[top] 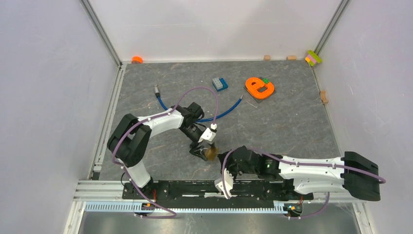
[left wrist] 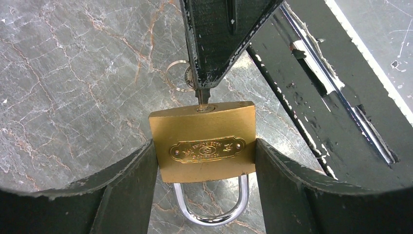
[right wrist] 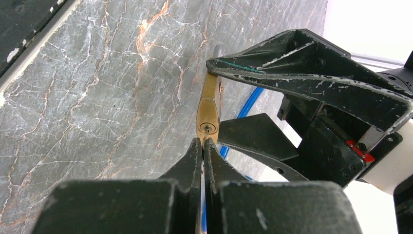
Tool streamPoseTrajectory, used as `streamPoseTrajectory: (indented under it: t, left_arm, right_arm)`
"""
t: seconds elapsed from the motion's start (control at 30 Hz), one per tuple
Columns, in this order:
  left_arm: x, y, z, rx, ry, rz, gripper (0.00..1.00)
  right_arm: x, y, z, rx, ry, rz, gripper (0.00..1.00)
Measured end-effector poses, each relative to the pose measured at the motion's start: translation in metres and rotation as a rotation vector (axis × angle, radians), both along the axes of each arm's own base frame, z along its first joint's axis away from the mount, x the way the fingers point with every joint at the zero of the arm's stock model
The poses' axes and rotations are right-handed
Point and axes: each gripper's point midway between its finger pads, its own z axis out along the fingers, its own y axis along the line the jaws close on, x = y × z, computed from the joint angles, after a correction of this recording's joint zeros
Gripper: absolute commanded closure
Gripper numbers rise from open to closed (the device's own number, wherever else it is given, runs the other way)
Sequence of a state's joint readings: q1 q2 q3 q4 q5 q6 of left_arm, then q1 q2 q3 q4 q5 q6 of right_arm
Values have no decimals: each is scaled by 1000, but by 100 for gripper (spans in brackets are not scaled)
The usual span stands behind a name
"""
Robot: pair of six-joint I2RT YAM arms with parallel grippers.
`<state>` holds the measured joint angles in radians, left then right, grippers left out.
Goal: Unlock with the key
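Note:
A brass padlock (left wrist: 204, 141) with a silver shackle (left wrist: 209, 209) is clamped by its sides in my left gripper (left wrist: 205, 163), held just above the table; its shackle sits closed in the body. It shows near the table's front middle (top: 211, 154). My right gripper (right wrist: 203, 142) is shut on the key (left wrist: 201, 96), whose blade sits in the keyhole (right wrist: 207, 127) on the padlock's bottom face. A key ring (left wrist: 177, 75) hangs beside the right fingers (left wrist: 214, 44). The key's head is hidden between them.
A blue cable (top: 214, 116) lies behind the left arm. An orange e-shaped block (top: 259, 87) and a blue brick (top: 219, 84) lie farther back. Small blocks sit along the back wall and right edge. The black base rail (left wrist: 336, 112) runs close to the padlock.

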<state>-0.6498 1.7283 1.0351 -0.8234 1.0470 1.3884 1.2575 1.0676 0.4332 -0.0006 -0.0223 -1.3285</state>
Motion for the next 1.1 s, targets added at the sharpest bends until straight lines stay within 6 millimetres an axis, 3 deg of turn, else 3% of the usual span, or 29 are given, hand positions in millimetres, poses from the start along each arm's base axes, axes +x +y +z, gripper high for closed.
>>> streamPoseTrajectory:
  t: [0.73,1.1]
  left_arm:
    - [5,-3,-9,17,19,61,98]
    - [-6,-3,-2,-3,70,39,98]
  right_arm:
    - [11,2,-11,-3,19,-97,100]
    - [-2,2,-1,32,47,-33,100]
